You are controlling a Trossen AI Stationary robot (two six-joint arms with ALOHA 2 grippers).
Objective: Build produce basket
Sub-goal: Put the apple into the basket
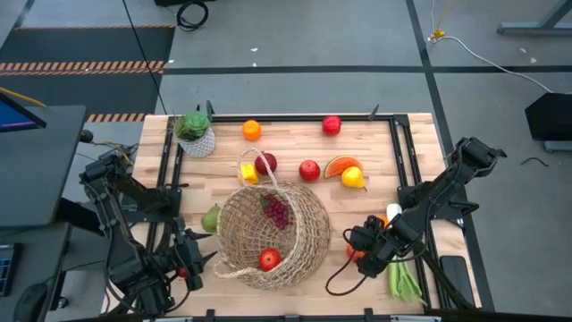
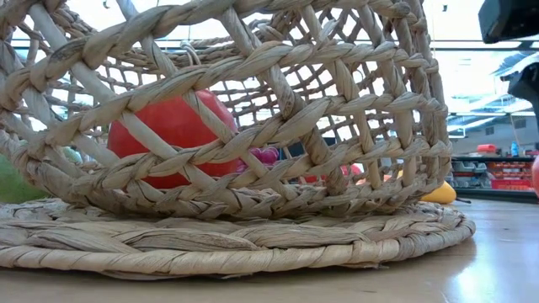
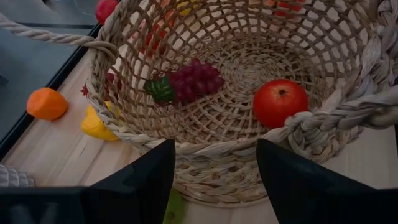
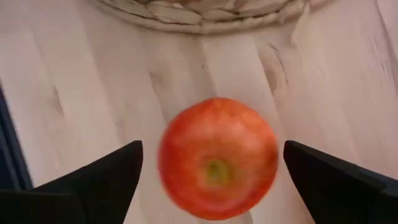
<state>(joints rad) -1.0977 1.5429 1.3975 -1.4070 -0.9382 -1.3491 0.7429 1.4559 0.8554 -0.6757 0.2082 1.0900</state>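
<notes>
The tan wicker basket (image 1: 273, 237) stands upright at the table's middle, its mouth up. A red apple (image 3: 280, 102) and purple grapes (image 3: 193, 84) lie inside it. My left gripper (image 1: 200, 261) is open just before the basket's rim (image 3: 217, 152), one finger on either side; I see no touch. My right gripper (image 1: 362, 254) is open at the near right. Its fingers stand on either side of a red-orange apple (image 4: 217, 158) on the table, with gaps on both sides.
A potted plant (image 1: 196, 132), an orange (image 1: 252, 130) and red apples (image 1: 332, 124) (image 1: 309, 170) lie at the far side. A lemon (image 1: 354, 178), a pear (image 1: 211, 218) and a leek (image 1: 402, 279) lie around the basket. Its loop handle (image 1: 255, 165) lies toward the far side.
</notes>
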